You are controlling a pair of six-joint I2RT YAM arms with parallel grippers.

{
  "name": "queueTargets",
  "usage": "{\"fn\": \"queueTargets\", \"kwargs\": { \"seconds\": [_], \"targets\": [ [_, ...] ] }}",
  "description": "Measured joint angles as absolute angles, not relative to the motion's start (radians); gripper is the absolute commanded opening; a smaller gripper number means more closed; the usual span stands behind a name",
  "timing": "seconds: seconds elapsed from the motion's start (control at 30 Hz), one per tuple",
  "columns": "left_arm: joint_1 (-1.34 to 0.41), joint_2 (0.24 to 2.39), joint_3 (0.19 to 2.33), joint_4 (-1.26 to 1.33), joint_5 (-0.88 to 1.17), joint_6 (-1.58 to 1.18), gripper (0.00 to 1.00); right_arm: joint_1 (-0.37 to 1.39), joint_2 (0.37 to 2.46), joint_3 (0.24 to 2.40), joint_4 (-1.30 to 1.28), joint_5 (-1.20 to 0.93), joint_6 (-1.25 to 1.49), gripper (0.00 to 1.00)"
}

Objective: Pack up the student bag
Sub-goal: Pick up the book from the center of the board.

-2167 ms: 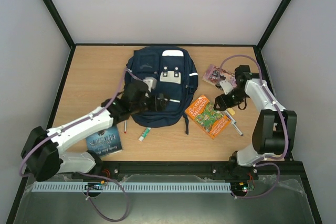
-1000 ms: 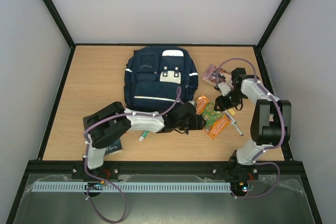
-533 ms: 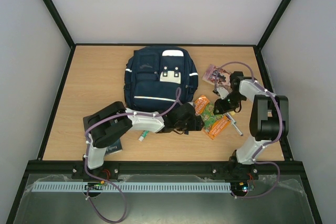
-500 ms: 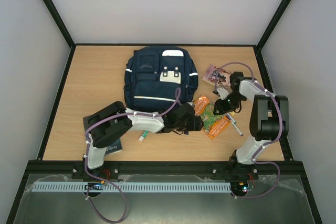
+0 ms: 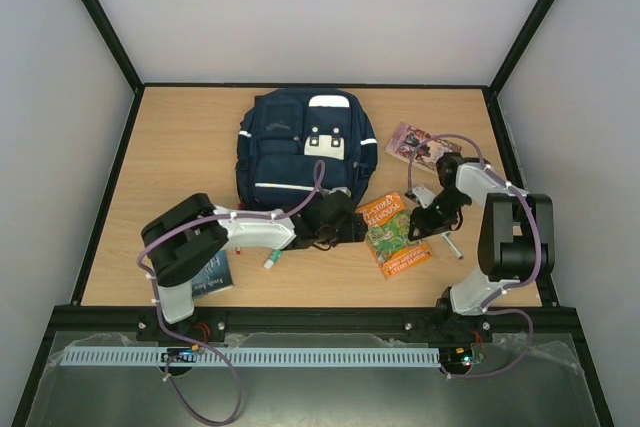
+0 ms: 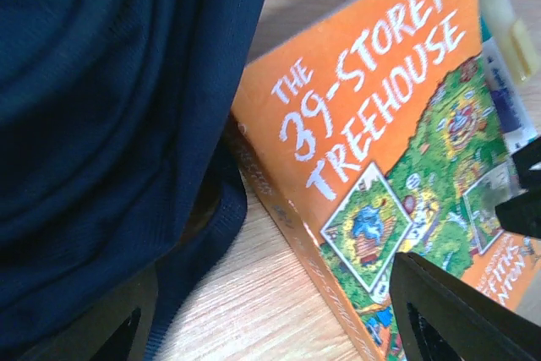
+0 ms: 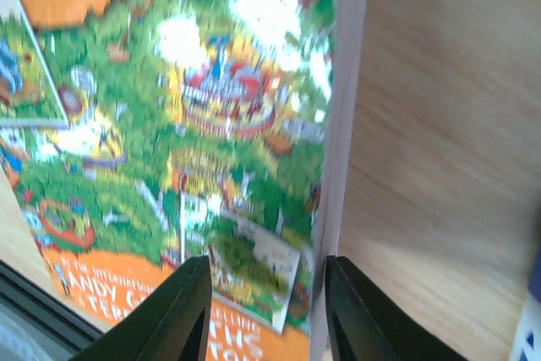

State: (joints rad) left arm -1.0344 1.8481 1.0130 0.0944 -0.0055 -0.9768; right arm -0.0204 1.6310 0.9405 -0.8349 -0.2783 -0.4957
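The navy-blue student bag [image 5: 300,142] lies flat at the table's middle back, and its fabric fills the left of the left wrist view [image 6: 101,107]. An orange book, "The 39-Storey Treehouse" [image 5: 393,235], lies just right of the bag's near end. My left gripper [image 5: 337,226] is open and empty, low over the table. Its jaws span the bag's edge and the book's spine [image 6: 270,327]. My right gripper [image 5: 424,223] is open at the book's right side. Its jaws straddle the book's page edge [image 7: 266,319], one finger [image 7: 182,310] over the cover.
A pink book [image 5: 421,145] lies at the back right. A dark blue book [image 5: 212,273] lies by the left arm's base. A green-and-white marker [image 5: 271,259] lies near the bag's front. A pen [image 5: 451,245] lies right of the orange book. A marker [image 6: 507,65] lies beside that book.
The orange book has turned a little and shifted toward the front. My left gripper has drawn back to the left. My right gripper has moved nearer the front, uncovering the pink book.
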Motion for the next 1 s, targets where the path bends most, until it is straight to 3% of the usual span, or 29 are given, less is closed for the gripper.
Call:
{"fn": "queueTargets", "kwargs": {
  "seconds": [0.23,0.5,0.67,0.77,0.87,1.0],
  "targets": [
    [-1.040,1.766,1.014,0.052,-0.020,-0.971,0.79,-0.019,1.584,0.965,-0.872,-0.214,-0.503,0.41],
    [-1.092,1.788,1.089,0.009,0.059,-0.970,0.82,-0.019,1.654,1.067,-0.866,-0.262,-0.479,0.42],
    [-1.100,1.829,1.105,0.017,0.096,-0.982,0.79,-0.019,1.687,1.065,-0.851,-0.287,-0.479,0.40],
    [-1.100,1.867,1.105,0.019,0.109,-0.999,0.77,-0.019,1.700,1.055,-0.830,-0.290,-0.479,0.35],
    [-1.099,1.901,1.106,0.029,0.123,-1.014,0.77,-0.019,1.735,1.041,-0.807,-0.292,-0.480,0.24],
    [-1.093,1.933,1.116,0.063,0.156,-1.037,0.82,-0.032,1.754,1.035,-0.799,-0.321,-0.459,0.14]
  ]
}}
